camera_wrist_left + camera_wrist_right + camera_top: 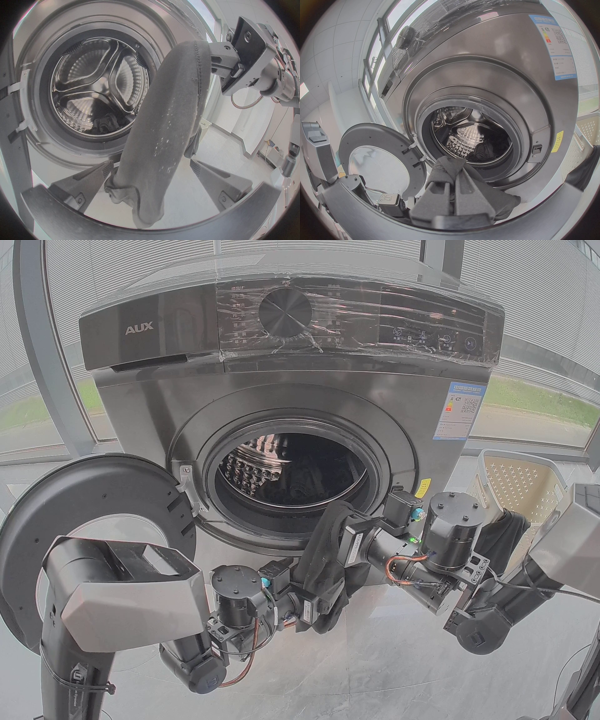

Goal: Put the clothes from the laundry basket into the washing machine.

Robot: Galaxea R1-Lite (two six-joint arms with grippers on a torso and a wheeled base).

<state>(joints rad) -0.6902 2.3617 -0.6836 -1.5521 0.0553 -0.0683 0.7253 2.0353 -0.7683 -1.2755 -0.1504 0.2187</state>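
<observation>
Now we hold a long dark-grey knit garment (325, 552) just in front of and below the round steel drum mouth (294, 425) of the grey front-loading washing machine (144, 402), outside its rim. Our right pincer (453, 175) is clenched on the garment's upper end, the end nearest the mouth. From there the cloth hangs down and away from the mouth, so its long axis runs roughly upright. Its lower end droops between the spread fingers (93, 181) of our left pincer (150, 163), which is released and grasps nothing; whether the cloth brushes a finger we cannot tell. The right arm is nearer the mouth, the left lower and farther out from it. The mouth lies ahead of the right pincer and a little above, and we judge the coming move turns on closing the left pincer on the garment, so that both pincers hold it in front of the mouth. Dark clothes (300, 480) lie inside the drum; the cream perforated plastic laundry basket (519, 480), right of the mouth, carries another dark piece (503, 534).
</observation>
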